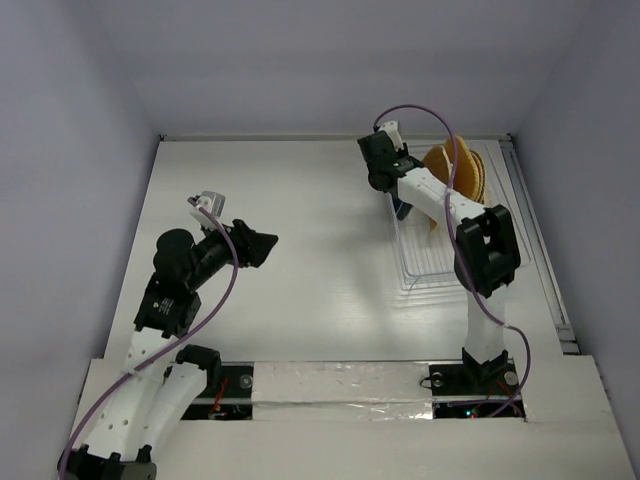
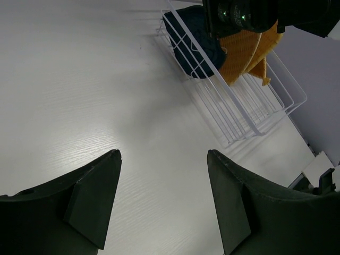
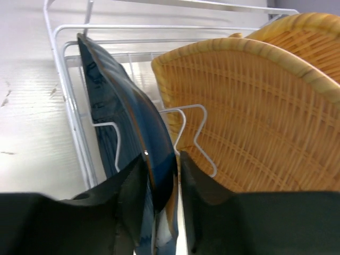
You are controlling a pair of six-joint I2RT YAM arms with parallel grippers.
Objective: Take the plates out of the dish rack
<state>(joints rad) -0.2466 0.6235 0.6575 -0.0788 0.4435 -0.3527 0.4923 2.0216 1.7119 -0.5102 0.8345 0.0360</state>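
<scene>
So, a white table (image 1: 300, 200) is seen filling most of the overhead view, boxed in by pale panels. The right arm (image 1: 480, 250) is stretched up the right side of the frame and bent over toward the upper middle. The left arm (image 1: 180, 270) is folded in the lower left, well apart from everything else.

The dish rack (image 1: 425, 262) is parked on the table at centre right of the overhead view. Up close it's shown to be white wire, not solid. The plates are all bunched at its far end, toward the top of the frame. The woven orange-tan plates (image 1: 462, 170) are stood on edge there, leaning. At least two of them are seen overlapped in the right wrist view, where the whole right half of the frame is taken up by them. The dark blue plate (image 3: 114, 101) is slotted upright just beside them, left of centre in that view, and is propped by wire prongs.

The right gripper (image 3: 162, 159) is set over the blue plate's rim at the bottom of its wrist view, one finger on each side, pressed in very close. Whether the rim is actually pinched can't be told. The left gripper (image 2: 163, 154) is held above bare table in the lower part of its own view, with its fingers spread wide and nothing between them.
</scene>
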